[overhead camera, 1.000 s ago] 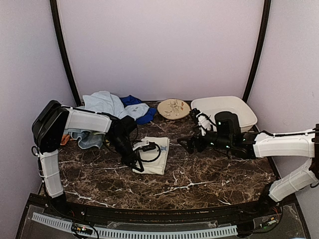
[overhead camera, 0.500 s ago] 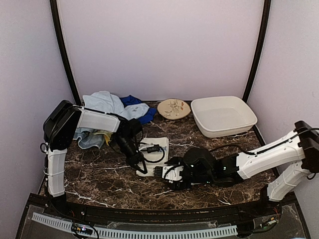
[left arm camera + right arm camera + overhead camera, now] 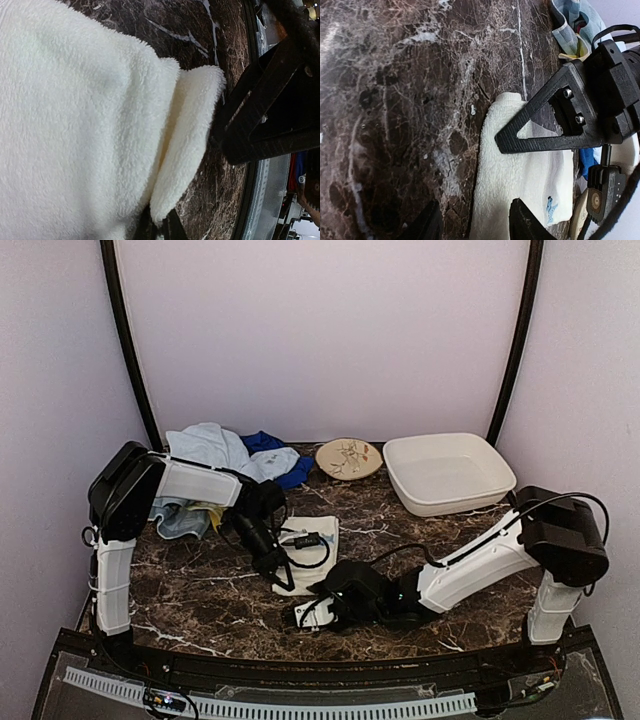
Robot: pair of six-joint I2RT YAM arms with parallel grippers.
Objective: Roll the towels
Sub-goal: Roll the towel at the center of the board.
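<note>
A cream-white towel (image 3: 312,545) lies flat on the dark marble table (image 3: 200,590), left of centre. My left gripper (image 3: 278,578) is shut on its near-left corner, and the left wrist view shows the folded edge (image 3: 187,150) pinched between the jaws (image 3: 161,227). My right gripper (image 3: 303,613) sits low at the towel's near edge, open. Its fingers (image 3: 525,222) straddle the cloth's (image 3: 530,175) edge without pressing it. More towels, light blue (image 3: 210,445) and royal blue (image 3: 272,450), are heaped at the back left.
A round beige patterned plate (image 3: 348,458) stands at the back centre and a white tub (image 3: 448,472) at the back right. My left gripper's black finger (image 3: 545,125) lies across the towel close ahead of my right gripper. The table's front edge runs just behind the right gripper.
The right arm has swung from beside the tub down to the towel's near edge, its jaws narrowing. The left gripper has kept its hold on the corner, shifting slightly.
</note>
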